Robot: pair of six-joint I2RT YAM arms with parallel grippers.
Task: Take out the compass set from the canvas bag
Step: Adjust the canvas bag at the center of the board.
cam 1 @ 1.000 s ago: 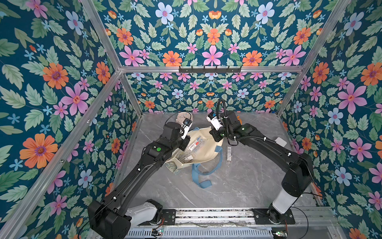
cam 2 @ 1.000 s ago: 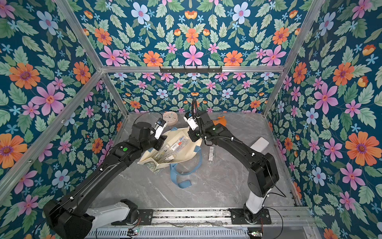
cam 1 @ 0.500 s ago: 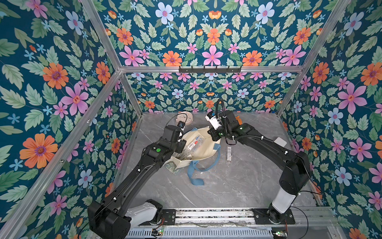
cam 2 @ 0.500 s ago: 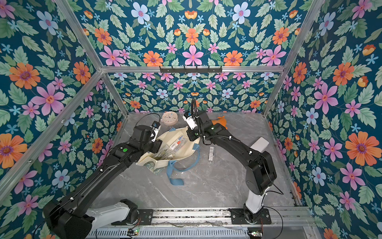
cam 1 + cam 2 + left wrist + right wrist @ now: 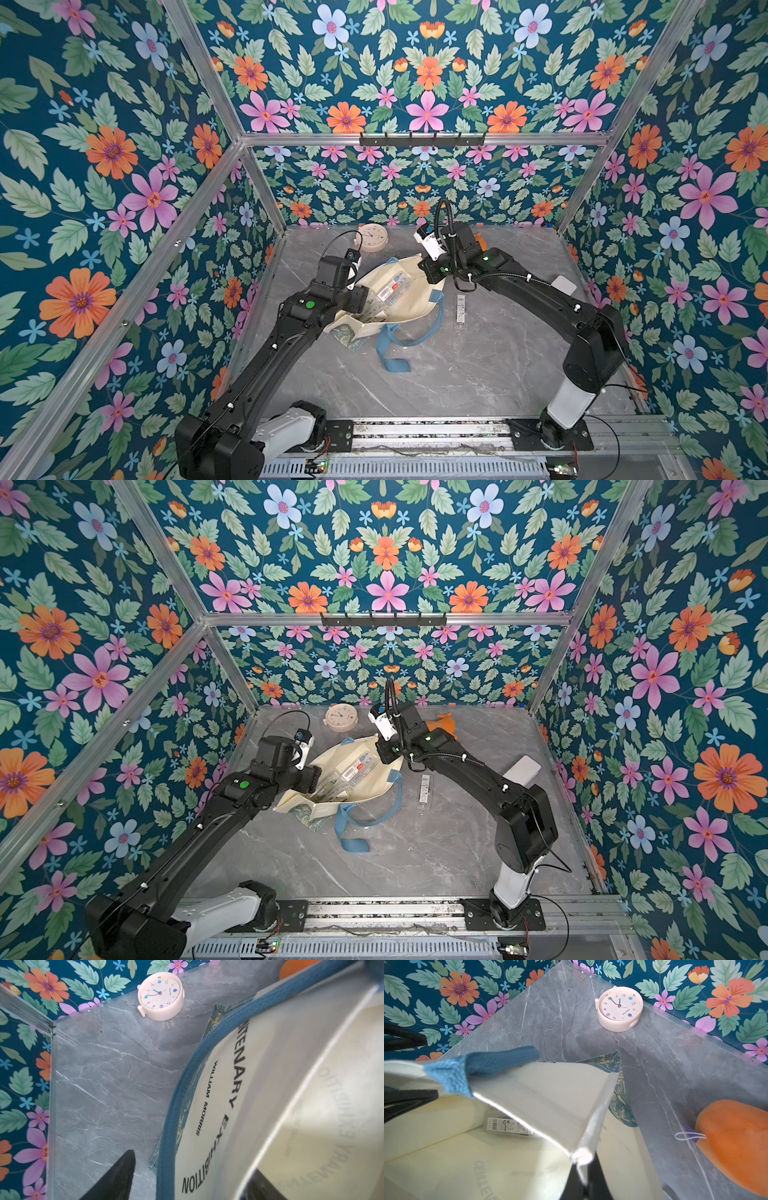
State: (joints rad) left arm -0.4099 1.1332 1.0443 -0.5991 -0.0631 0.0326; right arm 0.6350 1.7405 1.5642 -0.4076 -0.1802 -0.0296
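Top views both show a grey marble table (image 5: 457, 374) in a booth with floral walls, with two black arms reaching in from its near edge. Nearest on the surface, a loop of blue strap (image 5: 392, 357) trails from the canvas bag (image 5: 415, 309). The bag sits left of centre, in the far half of the surface. Its mouth gapes upward, and a green patterned patch (image 5: 347, 338) shows at its near left corner. Inside lies a clear labelled case (image 5: 392, 289); whether this is the compass set cannot be told. Just right of the bag, not touching it, a narrow clear packet (image 5: 460, 307) lies flat. A white flat block (image 5: 563, 286) rests by the right edge.

The left gripper (image 5: 194, 1160) is at the bag's left rim with its fingers (image 5: 118, 1176) spread wide, one outside the lettered wall and one inside, not pinching it. The right gripper (image 5: 580, 1167) is closed tight on the far right corner of the rim and holds it raised.

Near the far edge, a cream round clock (image 5: 373, 238) lies face up. An orange soft thing (image 5: 445, 723) lies behind the right arm.
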